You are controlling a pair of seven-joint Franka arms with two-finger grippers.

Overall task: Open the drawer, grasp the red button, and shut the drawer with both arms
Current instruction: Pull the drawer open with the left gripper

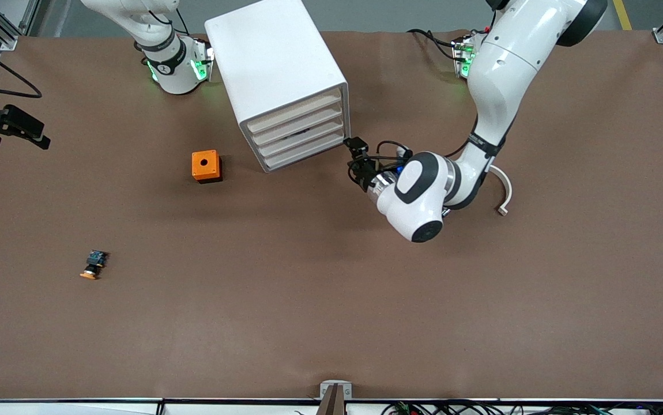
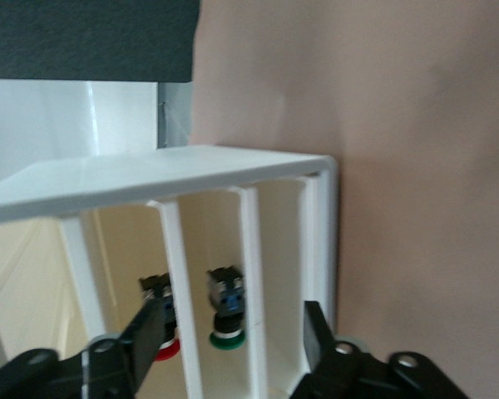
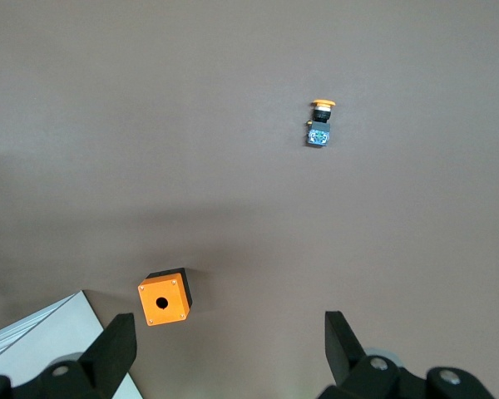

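Left gripper [image 1: 356, 151] at drawer unit [image 1: 285, 80]

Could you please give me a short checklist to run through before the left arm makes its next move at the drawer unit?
1. Left tool at the front of the drawer unit: ok.
2. Left tool open: ok; its fingers stand apart.
3. Drawers closed: ok in the front view; none pulled out.
4. Red button located: ok; seen through the slats, beside a green-capped button. Which drawer: cannot tell.
5. Right tool waiting open above the table: ok.
6. Orange-capped button well away from the drawers: ok.
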